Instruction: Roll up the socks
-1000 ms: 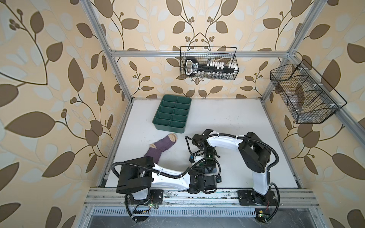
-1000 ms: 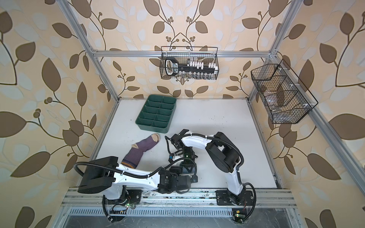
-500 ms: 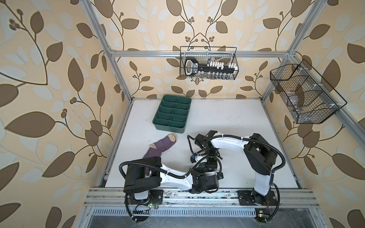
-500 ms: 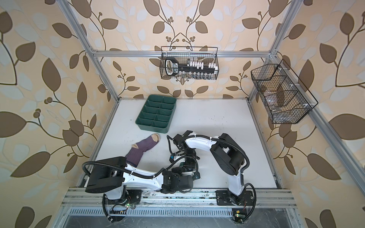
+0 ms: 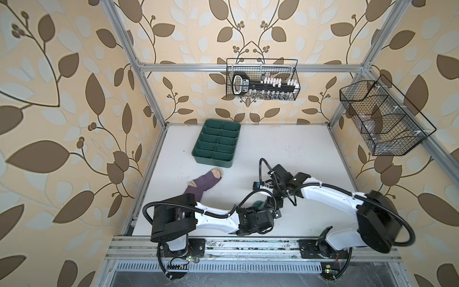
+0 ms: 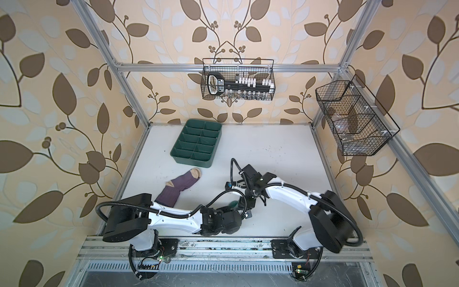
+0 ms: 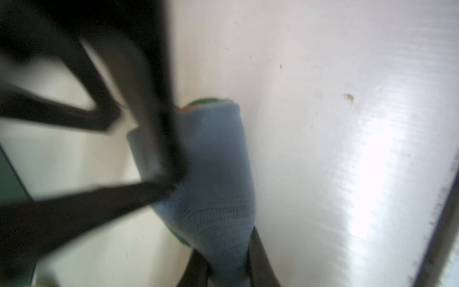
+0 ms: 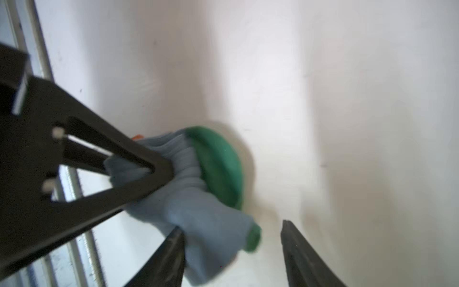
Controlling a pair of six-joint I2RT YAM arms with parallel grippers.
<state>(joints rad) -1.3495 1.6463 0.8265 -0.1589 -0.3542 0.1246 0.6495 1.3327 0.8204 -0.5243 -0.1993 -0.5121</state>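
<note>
The purple sock point(image 5: 203, 185) point(image 6: 178, 188) with a beige toe lies flat at the table's left. The light blue sock point(image 7: 216, 161) point(image 8: 198, 211) is bunched up near the front middle, its green toe point(image 8: 218, 166) showing; in both top views only a green bit point(image 5: 258, 203) point(image 6: 234, 204) peeks out between the arms. My left gripper point(image 7: 224, 239) point(image 5: 269, 211) is shut on the blue sock's end. My right gripper point(image 8: 231, 225) point(image 5: 273, 201) stands open over the other end, with one finger point(image 8: 171, 251) against the fabric.
A green divided tray point(image 5: 198, 155) point(image 6: 176, 156) sits at the back left of the white table. Wire baskets hang on the back wall point(image 5: 262, 79) and the right wall point(image 5: 382, 119). The metal rail point(image 5: 248, 244) runs along the front edge.
My left gripper closed on the light blue sock, then my right gripper's jaws opened off it. My right gripper moved slightly up and to the back. The purple sock has not moved.
</note>
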